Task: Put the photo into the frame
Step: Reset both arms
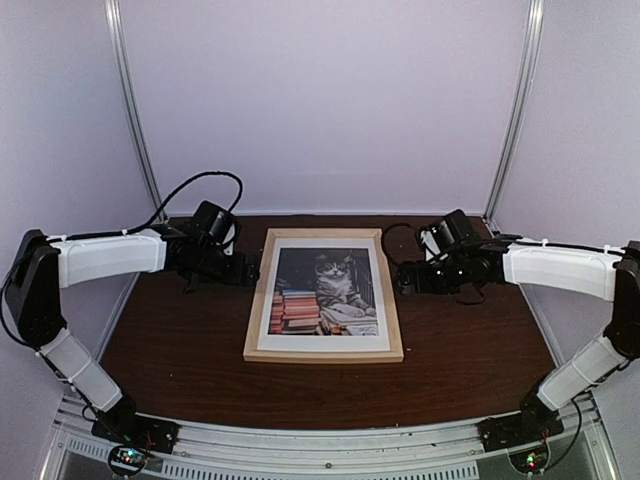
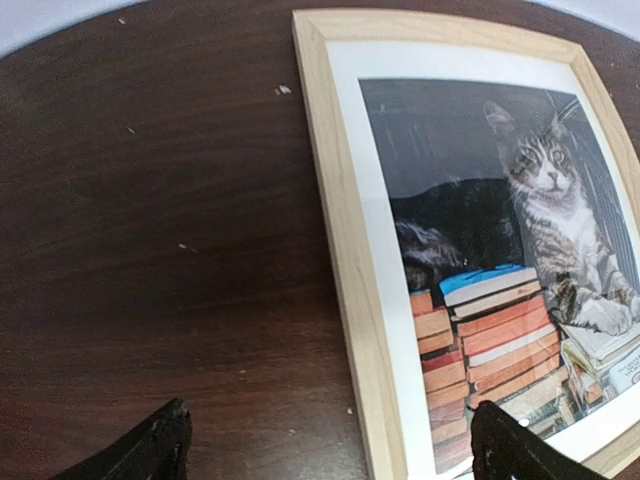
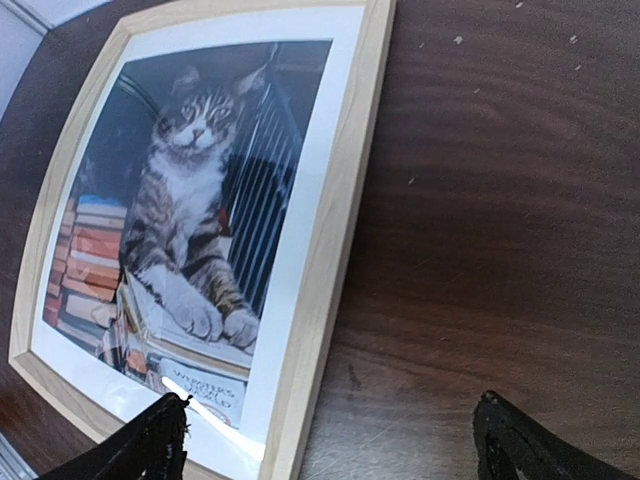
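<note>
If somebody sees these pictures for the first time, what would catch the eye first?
The light wooden frame lies flat in the middle of the dark table, with the photo of a grey tabby cat beside red books inside it. The left tool and the right tool stand open at either side of it, holding nothing.

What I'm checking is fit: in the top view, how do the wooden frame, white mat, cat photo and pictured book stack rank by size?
1. wooden frame, outermost
2. white mat, just inside it
3. cat photo, within the mat's opening
4. book stack, only the photo's lower left
</note>
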You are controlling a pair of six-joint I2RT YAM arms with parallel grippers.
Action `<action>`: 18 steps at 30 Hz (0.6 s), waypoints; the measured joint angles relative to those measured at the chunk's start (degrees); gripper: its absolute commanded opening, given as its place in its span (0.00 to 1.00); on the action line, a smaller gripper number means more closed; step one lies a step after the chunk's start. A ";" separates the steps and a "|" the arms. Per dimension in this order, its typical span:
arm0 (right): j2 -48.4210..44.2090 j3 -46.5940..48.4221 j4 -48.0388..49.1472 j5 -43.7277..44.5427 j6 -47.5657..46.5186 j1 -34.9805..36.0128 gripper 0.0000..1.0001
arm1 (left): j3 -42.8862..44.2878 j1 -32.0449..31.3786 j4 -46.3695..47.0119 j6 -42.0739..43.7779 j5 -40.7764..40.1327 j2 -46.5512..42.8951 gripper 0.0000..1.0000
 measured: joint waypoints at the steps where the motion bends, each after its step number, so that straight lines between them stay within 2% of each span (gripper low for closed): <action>1: -0.52 1.14 -1.18 1.07 -1.33 -0.81 1.00 | -0.24 0.02 -0.33 0.85 -1.62 -1.66 0.98; 11: -3.15 8.04 -9.81 12.09 -12.11 -2.67 1.00 | -1.27 0.13 -4.98 6.40 -13.09 -13.88 0.98; 18: -4.87 11.19 -13.62 14.86 -16.85 -4.35 1.00 | -2.89 0.13 -6.73 7.89 -18.84 -21.92 0.98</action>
